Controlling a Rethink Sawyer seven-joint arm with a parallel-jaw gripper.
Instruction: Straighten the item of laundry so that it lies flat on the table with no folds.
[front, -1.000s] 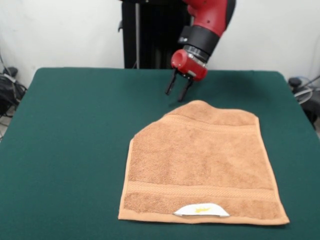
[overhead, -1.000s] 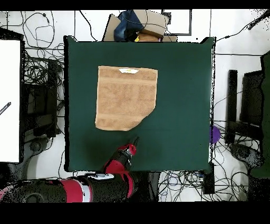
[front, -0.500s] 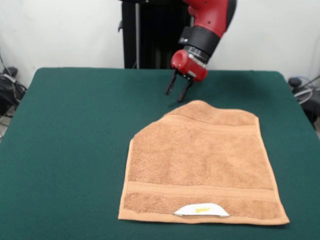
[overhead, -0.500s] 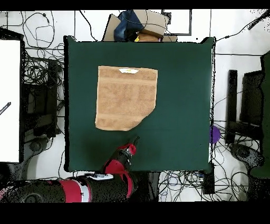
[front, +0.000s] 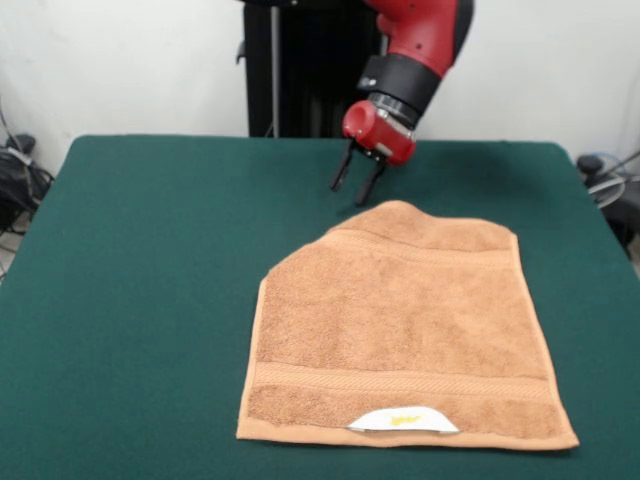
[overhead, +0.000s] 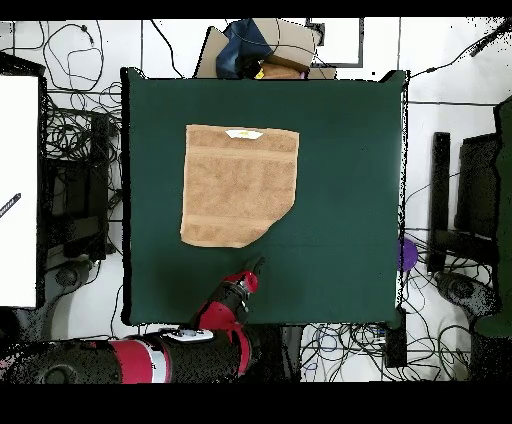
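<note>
Towel (front: 405, 325) is lying mostly flat on the green bench (front: 130, 300), label edge at 6 o'clock in the front view, but one far corner at about 11 o'clock is looking tucked under. Gripper (front: 356, 181) is hovering just off the towel's far edge, fingers (front: 341, 171) apart, holding nothing. Step looks like approaching; next move is probably calling for pinching that folded corner and pulling it out.

The towel (front: 400, 320) is nubbly matt terry cloth on the table (front: 150, 300), whose top is felt-like matt green.

Tan towel (overhead: 240, 186) on green table (overhead: 340, 180)
</note>
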